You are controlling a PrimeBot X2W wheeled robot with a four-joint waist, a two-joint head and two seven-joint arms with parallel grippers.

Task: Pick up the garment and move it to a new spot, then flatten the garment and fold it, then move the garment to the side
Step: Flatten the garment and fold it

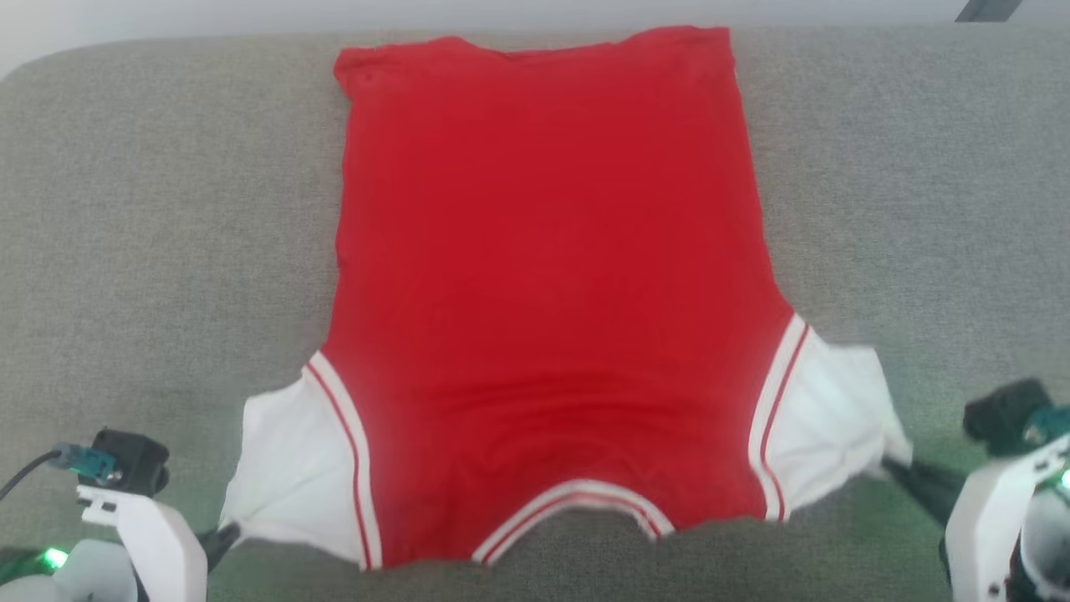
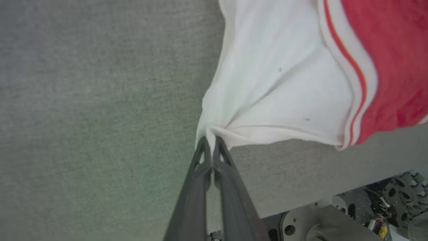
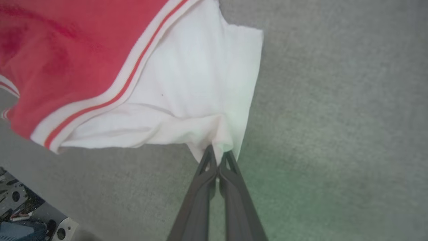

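The left fingers (image 2: 196,187) pinch one white sleeve (image 2: 277,83) by its tip, the right fingers (image 3: 198,201) the other sleeve (image 3: 194,93). The red shirt (image 1: 552,251) lies spread flat on the grey desk (image 1: 125,209), with its collar (image 1: 577,493) toward the robot.

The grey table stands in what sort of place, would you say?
Probably a robot test bench: a grey felt-covered table holds one red shirt, with bare metal machine parts beyond its edge.
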